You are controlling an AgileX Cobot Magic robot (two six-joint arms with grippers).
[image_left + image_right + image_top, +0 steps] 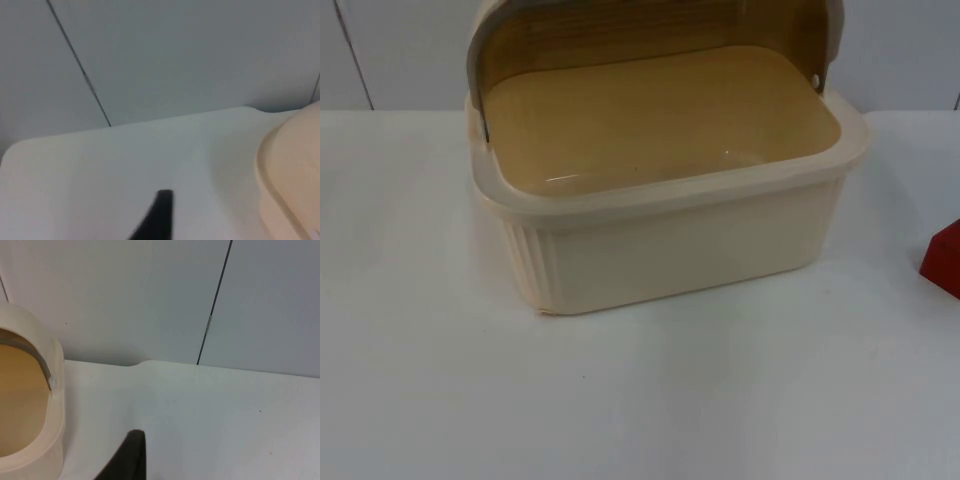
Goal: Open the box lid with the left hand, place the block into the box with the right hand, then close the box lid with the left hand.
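1. The cream plastic box (680, 240) stands at the middle of the table (640, 400), towards the far edge by the grey partition wall (400, 50). Its inside is bare and tan.
2. The box lid (650, 30) is already swung up and back over the far rim. It stays there without support, so I judge the opening step done and the mouth left free for the drop.
3. The red block (942, 260) lies at the table's right edge, well apart from the box and on the side the right arm serves. It is not yet in the box.
4. In the left wrist view, one black fingertip of the left hand (157, 215) hangs over bare table, with the box's curved rim just beside it. The arm looks level and pulled back from the lid; it appears to wait. I cannot tell whether its fingers are apart or together.
5. In the right wrist view, a fingertip of the right hand (130, 457) hangs over bare table, with the raised lid and tan interior off to one side. Nothing is seen in its grasp, and its finger spacing cannot be told.
6. My judgement: the next step is for the right arm to reach the block at the right edge.
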